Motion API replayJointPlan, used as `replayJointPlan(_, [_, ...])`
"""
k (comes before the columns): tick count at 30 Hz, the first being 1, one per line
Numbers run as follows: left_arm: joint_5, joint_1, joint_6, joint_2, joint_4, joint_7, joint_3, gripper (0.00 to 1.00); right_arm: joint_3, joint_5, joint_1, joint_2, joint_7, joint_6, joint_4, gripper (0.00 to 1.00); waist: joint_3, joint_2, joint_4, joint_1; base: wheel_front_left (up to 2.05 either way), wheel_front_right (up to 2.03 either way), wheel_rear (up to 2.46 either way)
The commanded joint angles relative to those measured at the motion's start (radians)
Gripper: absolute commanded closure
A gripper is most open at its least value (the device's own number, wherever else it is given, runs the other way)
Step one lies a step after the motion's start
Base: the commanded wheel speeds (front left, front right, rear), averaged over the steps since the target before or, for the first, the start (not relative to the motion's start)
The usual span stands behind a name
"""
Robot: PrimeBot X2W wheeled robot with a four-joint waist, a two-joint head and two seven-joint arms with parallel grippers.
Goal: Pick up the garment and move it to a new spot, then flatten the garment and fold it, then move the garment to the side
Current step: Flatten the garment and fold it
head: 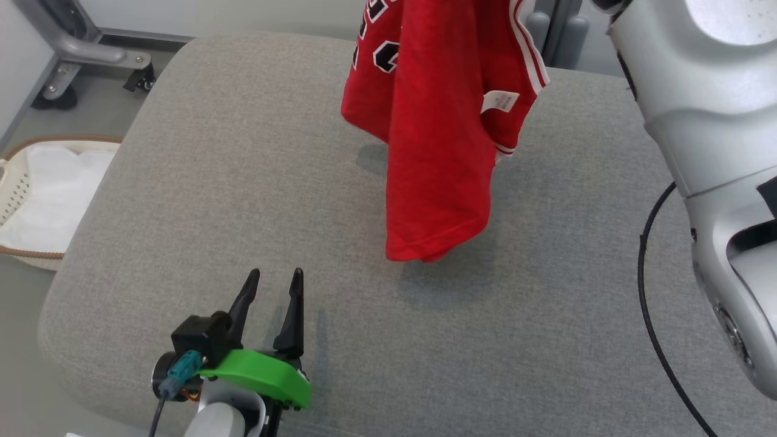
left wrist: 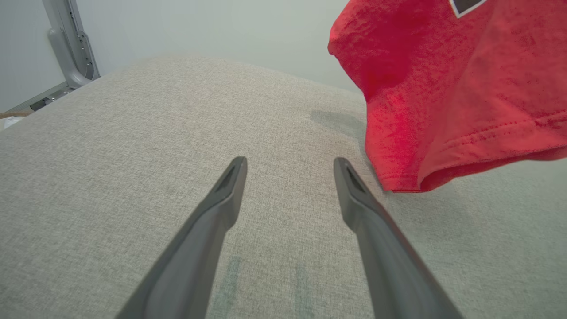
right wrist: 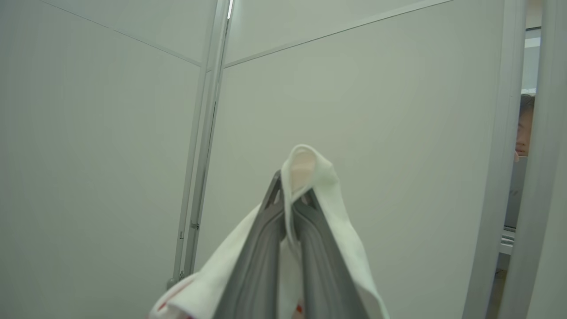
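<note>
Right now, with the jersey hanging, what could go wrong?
The right gripper pinches only a thin fold of white trim; the red jersey might slip out.
The jersey hangs bunched over the grey cushion, so it may land crumpled.
The open left gripper sits near the hem and could snag it.

The garment (head: 437, 152) runs past the head view's top edge; print on its label (head: 501, 101) is too small to read.
</note>
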Motion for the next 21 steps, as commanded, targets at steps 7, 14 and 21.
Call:
replayJointPlan(7, [0.029, -0.032, 0.003, 0.002, -0.022, 0.0, 0.015, 0.0, -0.254, -0.272, 0.158, -0.068, -0.002, -0.002, 0.211, 1.0, 0.037, 0.0, -0.082, 0.0, 0.0, 0.0, 0.0])
replayJointPlan(14, [0.04, -0.063, 0.003, 0.002, -0.041, 0.0, -0.035, 0.0, -0.433, -0.385, 0.427, -0.151, -0.002, -0.002, 0.184, 1.0, 0.057, 0.0, -0.149, 0.0, 0.0, 0.0, 0.0])
replayJointPlan(21, [0.054, -0.084, 0.003, 0.011, -0.037, 0.0, -0.097, 0.0, -0.572, -0.392, 0.682, -0.133, -0.001, -0.002, 0.028, 0.0, 0.067, 0.0, -0.212, 0.0, 0.0, 0.0, 0.0])
